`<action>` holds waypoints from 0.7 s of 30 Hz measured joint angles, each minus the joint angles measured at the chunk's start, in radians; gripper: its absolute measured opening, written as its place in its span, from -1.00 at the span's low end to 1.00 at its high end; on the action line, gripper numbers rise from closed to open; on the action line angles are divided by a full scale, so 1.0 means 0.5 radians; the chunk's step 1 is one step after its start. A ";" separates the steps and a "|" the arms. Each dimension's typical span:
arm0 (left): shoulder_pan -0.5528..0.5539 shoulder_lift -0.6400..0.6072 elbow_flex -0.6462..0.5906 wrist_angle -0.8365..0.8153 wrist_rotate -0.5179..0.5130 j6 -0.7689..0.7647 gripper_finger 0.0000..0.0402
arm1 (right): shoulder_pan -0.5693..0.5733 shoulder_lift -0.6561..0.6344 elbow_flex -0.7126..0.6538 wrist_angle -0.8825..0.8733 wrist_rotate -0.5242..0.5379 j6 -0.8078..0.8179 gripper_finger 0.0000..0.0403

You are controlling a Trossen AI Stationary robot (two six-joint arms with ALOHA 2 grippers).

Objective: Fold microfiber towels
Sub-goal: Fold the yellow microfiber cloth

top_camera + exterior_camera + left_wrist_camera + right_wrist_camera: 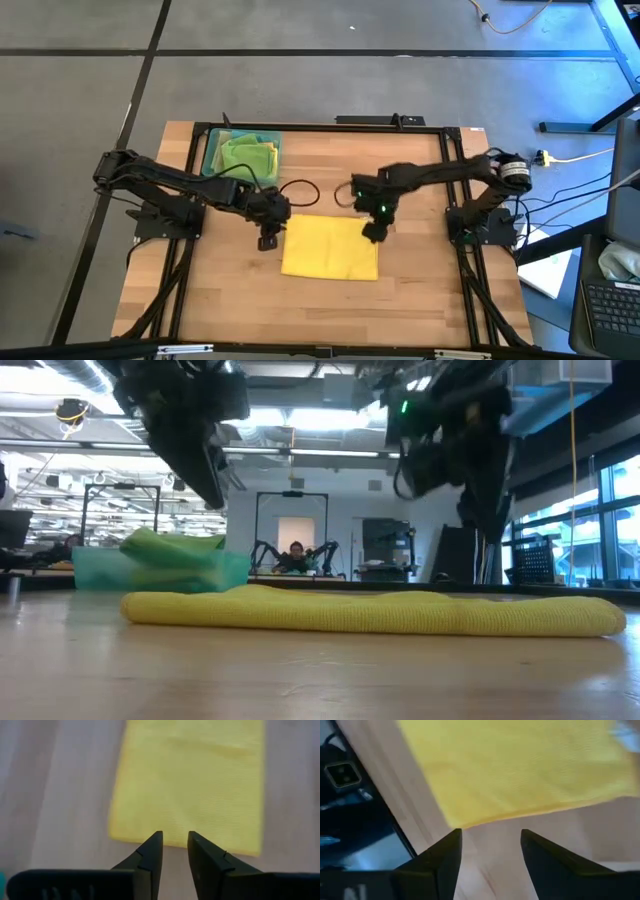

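One yellow towel (pixel 331 248) lay folded flat at the centre of the table (pixel 420 300). More green towels (pixel 248 155), too bunched to count, sat in the teal tray (pixel 212 152) at upper left. The left gripper (pixel 268 240) hung beside the yellow towel's left edge, fingers slightly parted, empty. The right gripper (pixel 372 231) hovered at its upper right corner, fingers apart, holding nothing.

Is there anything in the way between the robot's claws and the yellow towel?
No, nothing visible. The left gripper and the right gripper hang open well above the yellow towel's edges, with only bare table beneath them.
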 joint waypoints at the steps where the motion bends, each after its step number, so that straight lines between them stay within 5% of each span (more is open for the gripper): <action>1: -0.021 -0.015 0.000 0.002 0.011 0.030 -0.60 | 0.068 -0.033 0.000 0.005 0.048 0.034 0.02; 9: -0.278 -0.034 -0.001 0.055 0.116 0.285 -0.60 | 0.623 -0.185 0.001 0.383 0.594 0.568 0.02; 16: -0.501 -0.029 -0.001 0.144 0.114 0.597 -0.60 | 0.995 -0.180 0.088 0.721 1.307 0.809 0.02; 21: -0.601 0.018 -0.002 0.252 0.101 0.530 -0.60 | 1.162 -0.147 0.114 0.724 1.453 0.868 -0.03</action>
